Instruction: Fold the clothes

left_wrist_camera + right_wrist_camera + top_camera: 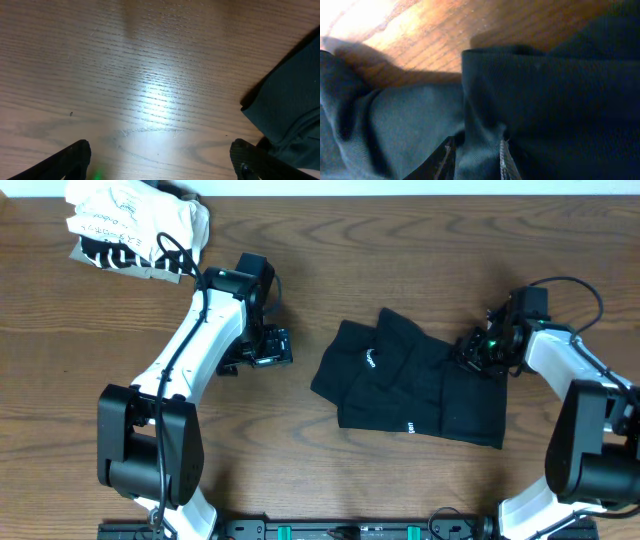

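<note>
The black short-sleeved shirt [415, 385] lies partly folded on the table, right of centre, with tiny white marks on it. My right gripper [478, 350] is at the shirt's upper right edge and is part open on a fold of the black fabric [477, 155], which fills the right wrist view. My left gripper [268, 347] is open and empty over bare wood, a little left of the shirt. In the left wrist view its two fingers [160, 157] stand wide apart and the shirt's edge [290, 110] shows at the right.
A white folded bundle with black lettering [130, 225] lies at the table's back left corner. The wooden table [400, 250] is bare around the shirt. The arm bases stand at the front edge.
</note>
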Controlling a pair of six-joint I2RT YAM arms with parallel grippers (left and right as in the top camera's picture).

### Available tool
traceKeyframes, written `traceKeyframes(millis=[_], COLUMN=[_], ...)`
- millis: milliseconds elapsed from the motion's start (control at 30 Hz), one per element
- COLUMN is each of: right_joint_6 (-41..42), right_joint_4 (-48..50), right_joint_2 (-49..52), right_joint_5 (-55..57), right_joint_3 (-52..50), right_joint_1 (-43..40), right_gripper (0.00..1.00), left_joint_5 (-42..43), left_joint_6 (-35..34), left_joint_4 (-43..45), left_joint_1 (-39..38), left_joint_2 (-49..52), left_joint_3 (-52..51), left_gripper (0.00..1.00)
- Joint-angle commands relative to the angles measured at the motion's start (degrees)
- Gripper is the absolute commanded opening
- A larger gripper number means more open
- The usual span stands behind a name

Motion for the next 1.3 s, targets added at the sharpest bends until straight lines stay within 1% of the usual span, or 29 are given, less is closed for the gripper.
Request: traceKeyframes(millis=[0,67,167,267,333,367,400,433,467,600,700,767,833,1067,1167,1267], right_joint_6=[-0.7,-3.5,-3.5,-4.3,-5.7,-6.1,-6.3,-6.3,-6.2,-6.2,-6.8,-7.4,-7.6,-12.9,-13.1,-13.1], right_joint_4=[0.5,0.2,-2.1,-6.1,-9.9,-11.7,-13.8,-15.6,-17.7,-25.1,-29.8,-32.4,-34.8,-41.0,-42.0,-42.5], right_joint_2=[0.7,-1.2,-5.3,-10.3,-14.3,-16.1,-18.1,-19.8,-21.8,-28.1,-31.0,-32.2,-32.7,-32.7,-32.7,-32.7], right_joint_5=[-1.2,-4.5,-5.1,-5.2,-4.7,-4.2,-3.5,-2.6,-1.3,2.9,4.5,4.5,4.5,4.5,4.5,4.5], right_joint_3=[0.3,1.4,3.8,7.0,9.6,10.6,11.4,11.9,12.2,12.2,12.2,12.2,12.2,11.9,11.9,11.9], right_joint_1=[0.7,0.6,0.6,0.6,0.6,0.6,0.6,0.6,0.6,0.6,0.6,0.6,0.6,0.7,0.7,0.7], right_gripper=[0.32,0.35,0.36,0.4,0.46,0.54,0.7,0.88,0.99,0.99,0.98,0.99,0.99,0.99,0.99,0.99], left_joint_5=[-0.2,-0.2,-0.2,0.0,1.8,3.3,5.1,6.6,7.7,11.3,19.3,24.2,27.1,31.3,31.8,35.2], left_joint_6=[-0.3,-0.3,0.5,1.6,3.7,4.9,6.4,7.4,8.2,8.6,11.2,12.5,12.5,13.1,13.1,14.0], left_joint_4=[0.2,1.0,2.4,3.5,4.2,4.7,5.6,6.6,8.1,14.9,20.5,24.2,27.7,35.6,37.9,39.7], left_joint_1=[0.2,0.2,0.2,0.2,0.2,0.2,0.2,0.2,0.2,0.2,0.2,0.2,0.2,0.2,0.2,0.2], left_joint_2=[-0.2,-0.1,-0.1,-0.1,-0.1,-0.1,-0.1,-0.1,-0.1,-0.1,0.1,0.1,0.2,1.9,3.5,5.2], left_joint_3=[-0.3,-0.3,-0.3,-0.3,-0.3,-0.3,-0.5,-0.8,-1.4,-5.4,-9.0,-11.3,-13.2,-14.1,-14.1,-14.1], left_gripper=[0.91,0.91,0.91,0.91,0.91,0.91,0.91,0.91,0.91,0.91,0.91,0.91,0.91,0.91,0.91,0.91])
